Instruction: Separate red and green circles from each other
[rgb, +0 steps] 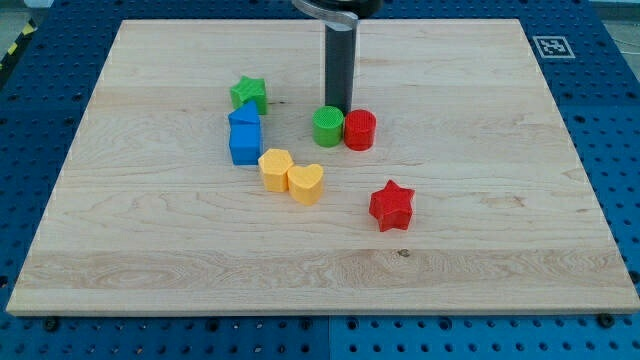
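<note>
Red star (391, 205) lies nearest; my tip (338, 110) sits behind touching green circle (328, 127) and red circle (360, 130); no claw.

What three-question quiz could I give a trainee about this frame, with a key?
1. True or false: the green circle and the red circle touch.
2. Where is my tip? A) at the view's bottom edge B) just above the two circles, over their junction C) beside the red star
3. Fill in: the yellow heart touches another ____ block.

Key: 1 true; 2 B; 3 yellow.
</note>
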